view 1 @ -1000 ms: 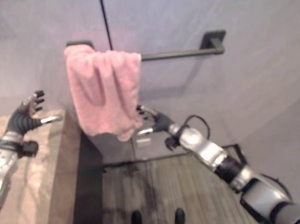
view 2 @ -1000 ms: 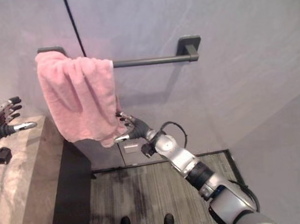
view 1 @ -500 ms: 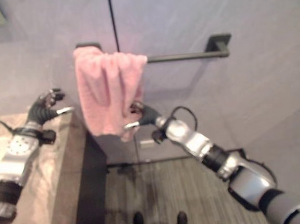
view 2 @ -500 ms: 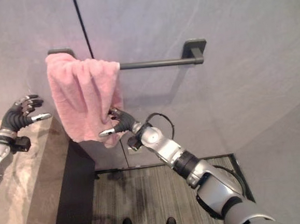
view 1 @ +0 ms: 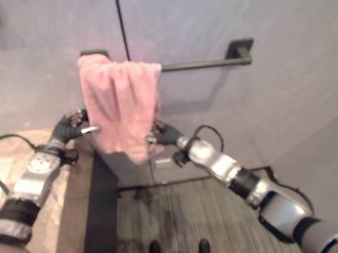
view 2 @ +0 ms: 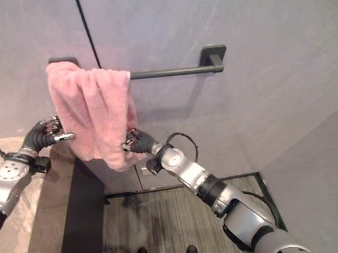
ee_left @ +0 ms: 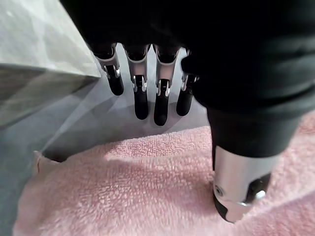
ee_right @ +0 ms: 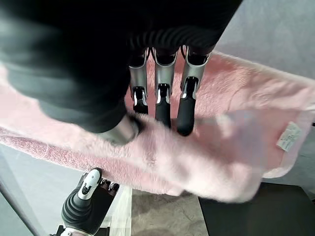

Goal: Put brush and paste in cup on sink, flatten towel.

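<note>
A pink towel hangs bunched at the left end of a dark wall bar. My left hand is at the towel's left edge. Its fingers are straight and reach past the cloth, while its thumb rests on the pink towel. My right hand is at the towel's lower right edge. Its fingers and thumb pinch a fold of the towel. The left hand also shows past that fold.
A stone counter runs along the left, with a dark cabinet side below its edge. The wall stands close behind the bar. Wood-plank floor lies below the towel.
My left hand has moved right from above the counter to the towel's left edge. My right hand has closed on the towel's lower right edge.
</note>
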`<state>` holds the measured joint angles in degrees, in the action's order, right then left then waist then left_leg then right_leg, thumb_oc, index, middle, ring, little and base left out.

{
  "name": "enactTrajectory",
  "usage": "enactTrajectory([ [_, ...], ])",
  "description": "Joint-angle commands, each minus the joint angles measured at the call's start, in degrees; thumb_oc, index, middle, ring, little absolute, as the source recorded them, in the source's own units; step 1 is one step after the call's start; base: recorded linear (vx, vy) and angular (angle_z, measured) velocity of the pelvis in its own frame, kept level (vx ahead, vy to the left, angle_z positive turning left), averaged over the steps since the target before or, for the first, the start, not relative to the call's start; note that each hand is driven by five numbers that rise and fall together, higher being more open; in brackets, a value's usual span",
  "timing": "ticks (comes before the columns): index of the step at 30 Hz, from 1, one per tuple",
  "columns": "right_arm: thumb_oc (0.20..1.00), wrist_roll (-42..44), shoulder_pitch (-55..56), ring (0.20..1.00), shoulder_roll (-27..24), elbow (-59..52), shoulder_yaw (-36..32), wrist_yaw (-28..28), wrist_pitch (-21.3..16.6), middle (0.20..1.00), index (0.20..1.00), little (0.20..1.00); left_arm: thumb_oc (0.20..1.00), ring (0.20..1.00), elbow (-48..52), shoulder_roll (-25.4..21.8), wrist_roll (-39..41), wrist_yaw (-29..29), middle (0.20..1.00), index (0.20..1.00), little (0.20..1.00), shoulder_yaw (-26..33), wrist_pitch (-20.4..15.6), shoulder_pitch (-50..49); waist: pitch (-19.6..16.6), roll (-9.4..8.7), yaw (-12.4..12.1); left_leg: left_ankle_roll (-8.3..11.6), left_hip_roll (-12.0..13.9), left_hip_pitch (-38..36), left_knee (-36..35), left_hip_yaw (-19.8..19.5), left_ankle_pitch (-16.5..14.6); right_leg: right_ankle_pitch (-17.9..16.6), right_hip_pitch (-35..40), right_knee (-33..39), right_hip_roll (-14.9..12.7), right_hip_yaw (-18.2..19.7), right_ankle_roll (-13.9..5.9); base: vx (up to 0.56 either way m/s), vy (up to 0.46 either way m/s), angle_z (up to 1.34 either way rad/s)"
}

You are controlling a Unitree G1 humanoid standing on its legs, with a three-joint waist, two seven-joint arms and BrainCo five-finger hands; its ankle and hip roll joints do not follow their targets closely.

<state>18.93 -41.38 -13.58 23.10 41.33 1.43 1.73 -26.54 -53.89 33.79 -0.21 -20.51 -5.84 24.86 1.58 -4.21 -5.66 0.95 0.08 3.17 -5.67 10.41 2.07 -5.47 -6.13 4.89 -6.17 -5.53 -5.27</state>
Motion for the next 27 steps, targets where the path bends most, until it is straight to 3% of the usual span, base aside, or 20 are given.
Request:
enactTrajectory([
  [1,0.200,2.49,-1.95,0.200,0.80,-4.44,-1.01,-0.08,-3.23,0.200,0.200,0.200,1.000,1.000,-3.80,2.93,-0.71,0.12,1.000,1.000,1.000,-2.23,-2.58,12.88,0.79,2.20,1.83,-4.66,-2.75,-0.85,1.00,-3.18,-5.83,-1.47,0.92,0.11,-3.07,-4.40,-5.14,0.00,0.000,0.00],
  [6,0.200,2.96,-0.83,0.200,0.47,-5.49,-1.29,-0.01,-3.46,0.200,0.200,0.200,1.000,1.000,-4.83,4.52,-1.18,0.80,1.000,1.000,1.000,-2.40,-2.63,13.84,0.88,2.46,2.11,-4.65,-2.89,-0.82,0.97,-3.24,-5.84,-1.25,0.90,0.11,-3.17,-4.60,-5.16,0.00,0.000,0.00],
  [7,0.200,3.04,-0.49,0.200,0.37,-5.73,-1.47,0.02,-3.48,0.200,0.200,0.200,0.498,0.498,-5.01,5.35,-1.29,1.43,0.498,0.498,0.498,-2.05,-2.87,14.07,0.89,2.57,2.16,-4.66,-2.94,-0.74,1.00,-3.29,-5.84,-1.26,0.84,0.11,-3.26,-4.69,-5.12,0.00,0.000,0.00],
  [8,0.200,2.95,-0.25,0.200,0.30,-5.86,-1.57,-0.01,-3.52,0.200,0.200,0.200,0.332,0.332,-5.01,5.66,-1.24,1.51,0.332,0.332,0.332,-1.88,-2.94,13.88,0.85,2.56,2.16,-4.66,-2.96,-0.70,0.99,-3.30,-5.83,-1.26,0.83,0.11,-3.28,-4.75,-5.13,0.00,0.000,0.00],
  [11,0.200,2.95,-0.05,0.200,0.22,-5.97,-1.83,-0.05,-3.65,0.200,0.200,0.200,0.200,0.200,-4.59,6.29,-1.05,2.01,0.200,0.200,0.200,-1.34,-3.15,13.63,0.81,2.60,2.18,-4.64,-2.96,-0.63,0.92,-3.43,-5.74,-1.19,0.83,0.11,-3.32,-4.82,-5.09,0.00,0.000,0.00],
  [18,0.200,2.03,2.05,0.200,-1.11,-8.75,-5.24,-0.76,-4.90,0.200,0.200,0.200,0.200,0.200,4.91,8.59,3.23,2.01,0.200,0.200,0.200,5.71,-5.60,6.08,0.44,2.51,2.12,-4.57,-2.95,-1.02,0.97,-4.05,-5.99,-0.46,1.51,0.11,-3.40,-5.27,-4.86,0.00,0.000,0.00],
  [27,0.200,2.02,3.47,0.200,-1.77,-11.99,-6.62,-0.60,-5.41,0.200,0.200,0.200,0.200,0.200,5.82,8.72,1.62,2.19,0.200,0.200,0.200,6.40,-5.36,4.31,0.23,2.77,2.07,-4.57,-2.82,-1.69,0.98,-4.22,-6.18,0.40,2.33,0.11,-3.44,-5.71,-4.57,0.00,-0.001,-0.01],
])
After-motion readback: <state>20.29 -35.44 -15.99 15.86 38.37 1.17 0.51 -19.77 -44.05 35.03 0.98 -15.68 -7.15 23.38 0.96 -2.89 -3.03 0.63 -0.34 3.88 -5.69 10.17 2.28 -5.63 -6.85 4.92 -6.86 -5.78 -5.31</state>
